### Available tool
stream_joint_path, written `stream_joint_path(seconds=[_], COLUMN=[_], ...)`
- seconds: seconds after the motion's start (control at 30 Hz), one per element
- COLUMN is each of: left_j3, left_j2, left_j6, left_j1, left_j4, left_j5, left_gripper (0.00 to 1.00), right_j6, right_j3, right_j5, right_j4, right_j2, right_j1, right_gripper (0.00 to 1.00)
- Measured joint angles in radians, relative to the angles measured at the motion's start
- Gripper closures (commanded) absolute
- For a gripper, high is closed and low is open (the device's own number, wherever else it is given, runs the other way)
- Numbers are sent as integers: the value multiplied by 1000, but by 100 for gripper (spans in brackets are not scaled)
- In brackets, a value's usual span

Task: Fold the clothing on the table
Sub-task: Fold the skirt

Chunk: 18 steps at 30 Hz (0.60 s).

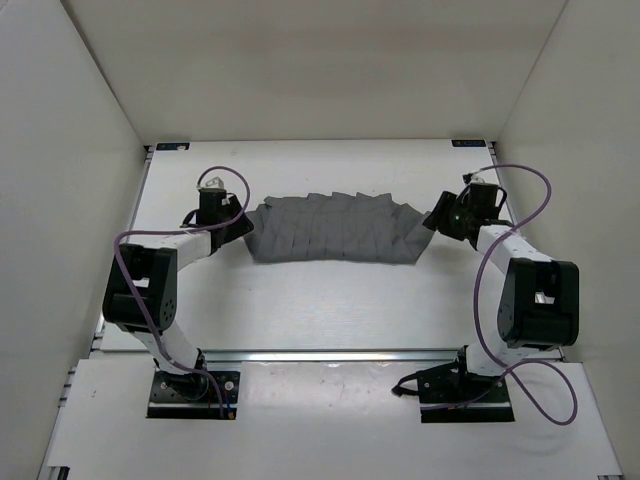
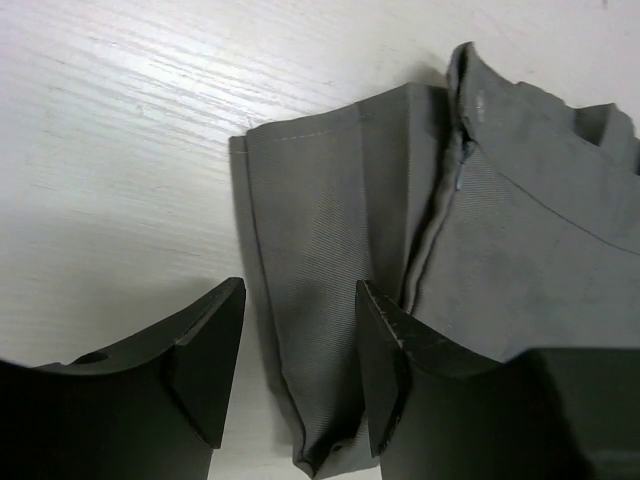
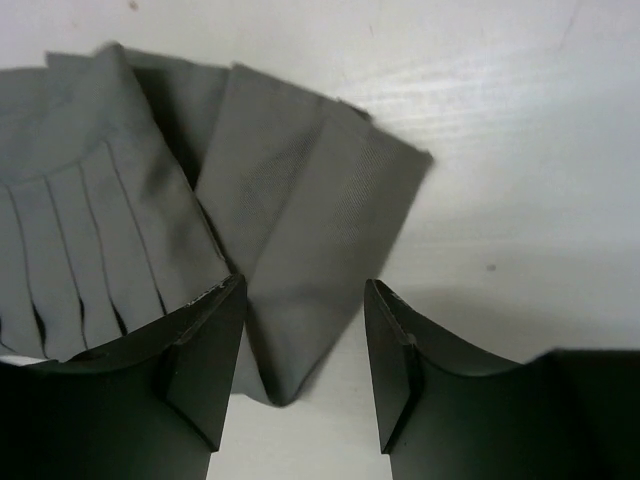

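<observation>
And here we have the grey skirt (image 1: 335, 232), stretched as a long, slightly arched band across the middle of the white worktop (image 1: 330, 310), ends reaching left and right, with an arm at each end. The left gripper (image 1: 238, 228) sits at the left end and the right gripper (image 1: 440, 215) at the right end. Both have their jaws standing apart with nothing pinched: cloth lies in the gap, but neither pair is closed on it. How far along are we? We judge it early to midway. The band looks doubled over along its length, with layers stacked at both ends, so one long fold seems to be in place. It is far wider than it is deep, though, and we reckon the side-to-side folds that would make a compact packet are yet to come. Now, the views. From above we get the whole outline, the row of pleats and both arms at once, but the jaws are too small there to read. The left wrist camera fills that in: the fingers (image 2: 205, 370) are spread, a stitched corner of fabric runs between them, and a seam (image 2: 450, 190) divides two layers just to the right. The right wrist camera shows fine pleats (image 3: 70, 250) fanning on the left and a loose pointed flap (image 3: 310, 230) lying between the open fingers.
</observation>
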<state>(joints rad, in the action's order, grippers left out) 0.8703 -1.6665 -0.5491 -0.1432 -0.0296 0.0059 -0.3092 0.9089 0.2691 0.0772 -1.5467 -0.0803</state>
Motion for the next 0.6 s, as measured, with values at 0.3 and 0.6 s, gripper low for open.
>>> stream_joint_path(seconds=[0.3,0.6], left_j3=[73,120], left_j2=[-110,-162], left_j6=[3,11], left_j1=[-3,-11], left_j4=[60,74], left_j5=[-24,8], left_gripper=[46,94], right_j6=[-10,-41], right_j3=[-25,-25], right_j5=[1,-1], right_j4=[22,34], right_j2=[-1,-22], right_j1=[-8,-34], right_gripper=[51,51])
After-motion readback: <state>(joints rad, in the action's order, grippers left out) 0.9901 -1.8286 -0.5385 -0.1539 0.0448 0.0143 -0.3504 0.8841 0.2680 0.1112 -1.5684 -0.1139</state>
